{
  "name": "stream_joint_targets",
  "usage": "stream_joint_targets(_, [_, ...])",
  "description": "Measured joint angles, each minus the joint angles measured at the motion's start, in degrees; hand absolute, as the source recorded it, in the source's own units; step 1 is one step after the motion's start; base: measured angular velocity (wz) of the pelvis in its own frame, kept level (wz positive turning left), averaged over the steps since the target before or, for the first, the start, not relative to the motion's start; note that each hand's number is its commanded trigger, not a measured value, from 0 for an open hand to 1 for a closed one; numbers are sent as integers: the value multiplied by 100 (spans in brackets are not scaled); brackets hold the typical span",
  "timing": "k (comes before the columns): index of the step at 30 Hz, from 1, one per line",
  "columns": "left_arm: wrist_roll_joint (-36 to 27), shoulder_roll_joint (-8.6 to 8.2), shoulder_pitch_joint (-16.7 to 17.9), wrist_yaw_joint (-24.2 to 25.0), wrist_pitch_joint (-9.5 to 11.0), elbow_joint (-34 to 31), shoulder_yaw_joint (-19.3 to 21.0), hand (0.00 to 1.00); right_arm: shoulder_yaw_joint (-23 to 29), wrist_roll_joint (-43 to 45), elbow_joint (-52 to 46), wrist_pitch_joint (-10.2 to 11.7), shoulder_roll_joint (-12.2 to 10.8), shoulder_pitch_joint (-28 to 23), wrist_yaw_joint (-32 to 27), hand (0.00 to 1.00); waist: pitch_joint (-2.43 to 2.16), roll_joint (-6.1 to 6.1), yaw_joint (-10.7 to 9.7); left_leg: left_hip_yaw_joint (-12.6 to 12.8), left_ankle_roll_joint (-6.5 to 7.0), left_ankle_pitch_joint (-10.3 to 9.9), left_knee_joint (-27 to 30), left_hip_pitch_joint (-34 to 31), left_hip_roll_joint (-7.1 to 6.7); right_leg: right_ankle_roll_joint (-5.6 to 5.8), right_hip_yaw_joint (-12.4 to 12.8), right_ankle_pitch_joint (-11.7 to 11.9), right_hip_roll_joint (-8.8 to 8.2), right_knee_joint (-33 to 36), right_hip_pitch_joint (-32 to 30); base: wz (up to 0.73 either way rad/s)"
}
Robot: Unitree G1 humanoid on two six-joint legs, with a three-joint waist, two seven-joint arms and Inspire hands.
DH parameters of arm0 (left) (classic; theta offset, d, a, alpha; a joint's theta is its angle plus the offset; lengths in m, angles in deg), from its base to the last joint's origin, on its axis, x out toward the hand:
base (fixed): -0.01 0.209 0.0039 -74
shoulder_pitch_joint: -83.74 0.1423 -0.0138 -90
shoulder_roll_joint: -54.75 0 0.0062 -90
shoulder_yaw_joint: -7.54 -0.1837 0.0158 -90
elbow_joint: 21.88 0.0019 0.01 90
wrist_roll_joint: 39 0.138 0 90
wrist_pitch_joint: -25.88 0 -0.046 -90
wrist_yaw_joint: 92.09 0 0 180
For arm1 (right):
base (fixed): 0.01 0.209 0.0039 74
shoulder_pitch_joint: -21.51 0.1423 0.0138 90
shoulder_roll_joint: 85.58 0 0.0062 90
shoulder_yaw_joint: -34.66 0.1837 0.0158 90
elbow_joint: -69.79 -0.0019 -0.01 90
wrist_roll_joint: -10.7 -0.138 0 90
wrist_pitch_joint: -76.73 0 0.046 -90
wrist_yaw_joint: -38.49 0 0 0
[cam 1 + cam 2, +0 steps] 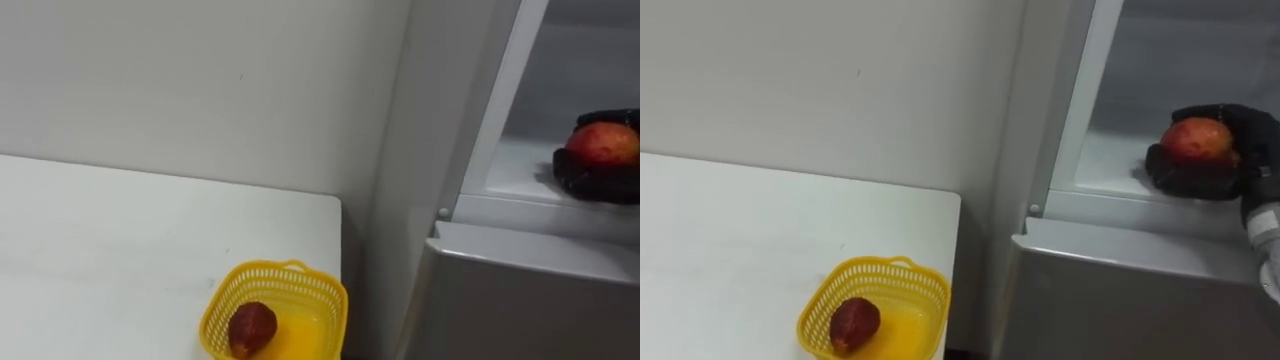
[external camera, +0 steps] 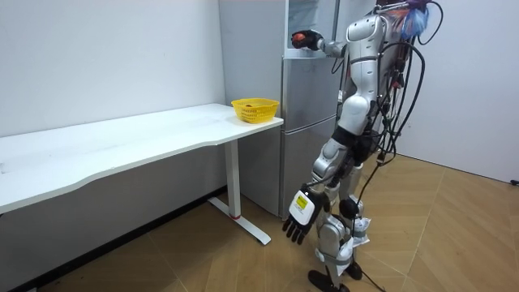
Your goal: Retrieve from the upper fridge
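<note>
At upper right, a fruit is clasped by the right hand inside the fridge, not yet withdrawn; the left hand is hung slack.

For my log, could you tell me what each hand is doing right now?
Left hand: open, hanging at its side.
Right hand: shut on the red fruit.

**Head pair close to the fridge, room camera standing back**

The two eye views look down from the robot's head, close in front of the fridge. They face its open upper compartment and the yellow basket on the table left of it. The room view stands well back from the fridge and takes in most of the robot beside it. All three views share the fridge's opening, the basket and the table end.
</note>
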Motion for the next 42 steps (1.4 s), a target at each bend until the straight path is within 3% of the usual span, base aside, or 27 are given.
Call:
stream_joint_targets(6, [-4, -74, -32, -34, 0, 8, -34, 0, 36, 807, -1534, 13, -340, -624, -344, 100, 22, 78, -105, 14, 0, -2, -15, 40, 8, 2, 14, 1, -3, 10, 19, 0])
stream_joint_targets(8, [2, -93, -29, -40, 1, 10, -37, 0, 118, 1118, -2093, 13, -618, -1038, -470, 100, -5, 125, -116, 25, 1, -2, -46, 62, 7, 5, 32, 3, -3, 23, 37, 0])
stream_joint_targets(10, [4, -141, -23, -91, 20, 23, -37, 0, 212, 1280, -2447, 20, -786, -1312, -522, 100, 8, 178, -134, 44, 3, -3, -58, 114, 5, 6, 60, 3, -5, 44, 71, -8])
stream_joint_targets(15, [0, -232, -11, -169, 98, 85, -37, 0, 520, 1337, -3191, 43, -956, -1716, -957, 100, 18, 248, -190, 164, 6, 8, -95, 132, 7, 11, 200, -30, -13, 85, 3, -12])
stream_joint_targets(19, [27, -254, -112, -190, 216, 343, -37, 0, 699, 1640, -3875, 303, -1052, -1998, -1276, 100, 17, 258, -263, 279, 4, 9, -99, 152, 23, 6, 317, -25, 14, 86, -10, -10])
stream_joint_targets(24, [21, -279, -186, -231, 271, 523, -42, 0, 689, 2848, -4546, 508, -1364, -2404, -1452, 100, 16, 273, -290, 351, 3, 9, -142, 140, 31, 4, 391, -21, 28, 83, -70, -10])
stream_joint_targets(29, [-11, -296, -333, -282, 329, 761, -295, 0, 235, 3884, -4932, 626, -1504, -2453, -1533, 100, 5, 279, -217, 427, 3, 9, -154, 151, 42, 8, 456, -16, 46, 101, -104, -7])
stream_joint_targets(35, [-31, -335, -651, -218, 334, 969, -723, 0, -455, 4289, -5034, 680, -1645, -2375, -1207, 100, 15, 273, 16, 425, 3, 8, -180, 149, 42, 8, 457, -14, 46, 80, -104, 0])
stream_joint_targets(42, [-88, -320, -710, -208, 377, 999, -945, 0, -1141, 4922, -5020, 689, -1683, -2346, -974, 100, 42, 232, 310, 414, 3, 8, -214, 137, 39, 9, 452, -14, 44, 84, -131, 0])
